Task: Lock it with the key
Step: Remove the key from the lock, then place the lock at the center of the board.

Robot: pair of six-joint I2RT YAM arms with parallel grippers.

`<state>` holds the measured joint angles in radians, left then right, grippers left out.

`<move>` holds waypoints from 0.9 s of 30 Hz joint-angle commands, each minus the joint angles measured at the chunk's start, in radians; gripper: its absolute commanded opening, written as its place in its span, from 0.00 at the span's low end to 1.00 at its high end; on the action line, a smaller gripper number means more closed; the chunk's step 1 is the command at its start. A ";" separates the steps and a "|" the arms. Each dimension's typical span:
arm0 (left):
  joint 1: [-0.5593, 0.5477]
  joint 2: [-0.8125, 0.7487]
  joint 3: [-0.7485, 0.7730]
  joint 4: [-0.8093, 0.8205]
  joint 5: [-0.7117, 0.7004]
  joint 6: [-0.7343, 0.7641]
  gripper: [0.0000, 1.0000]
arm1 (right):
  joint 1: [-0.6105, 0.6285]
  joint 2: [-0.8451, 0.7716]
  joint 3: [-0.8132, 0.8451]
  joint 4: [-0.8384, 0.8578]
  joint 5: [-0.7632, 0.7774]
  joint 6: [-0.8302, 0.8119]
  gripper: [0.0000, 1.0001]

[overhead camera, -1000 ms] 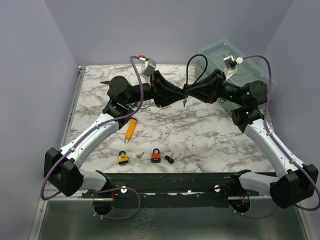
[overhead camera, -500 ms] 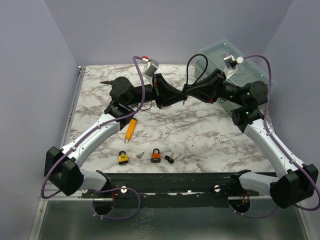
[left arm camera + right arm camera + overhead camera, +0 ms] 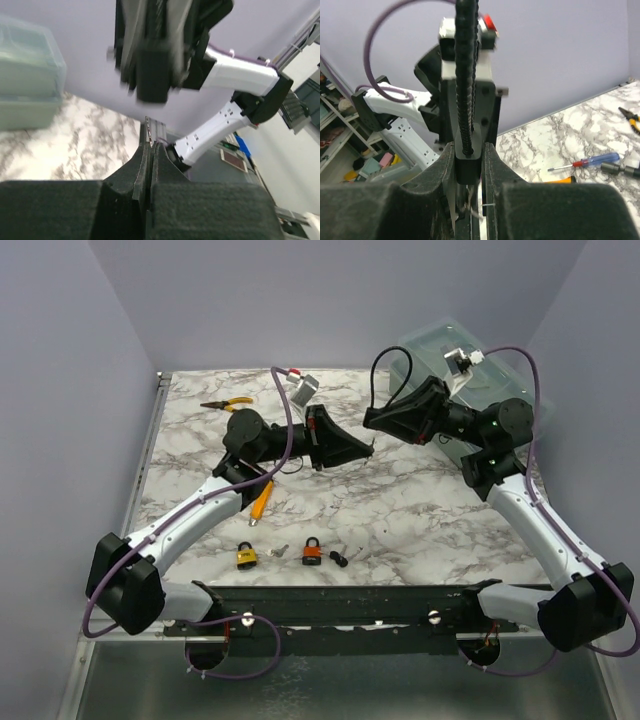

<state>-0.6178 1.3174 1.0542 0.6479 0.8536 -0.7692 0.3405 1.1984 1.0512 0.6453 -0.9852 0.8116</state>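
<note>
- Pinching a thin metal sliver, prob. the key point(image 3: 149, 129), in left gripper point(image 3: 150, 150), w/ jaws all but closed on it and tip poking out fwd.
- Clamping a black block, judged to be the lock point(image 3: 468, 164), w/ ribbed cable point(image 3: 466, 75) running up from it, in right gripper point(image 3: 469, 150); jaws snug against its sides.
- Holding both up in the air over far-middle of table point(image 3: 420, 510), w/ grippers facing each other, near but apart; no key-to-lock contact.
- Step in hand, by judgement: drawing key away from lock.
- Next: move grippers further apart, lower lock toward front of table, then let it go.
- Can't see keyhole in any view, so can't tell its face.
- Leaving orange padlock point(image 3: 313, 552) & yellow padlock point(image 3: 246, 557) loose nr front edge, well apart from both grippers.
</note>
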 commanded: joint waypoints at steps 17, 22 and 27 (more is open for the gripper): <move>-0.025 -0.076 -0.154 -0.174 0.049 0.098 0.00 | 0.000 -0.022 0.072 -0.157 -0.011 -0.105 0.00; -0.004 -0.132 -0.193 -0.285 -0.007 0.156 0.00 | -0.001 -0.109 0.003 -0.406 -0.008 -0.214 0.00; 0.098 -0.179 -0.222 -0.347 -0.041 0.154 0.00 | 0.000 -0.207 -0.182 -0.687 -0.062 -0.364 0.00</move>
<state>-0.5991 1.1896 0.8543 0.3824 0.8684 -0.6510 0.3393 1.0477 0.9798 0.2382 -0.9886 0.5980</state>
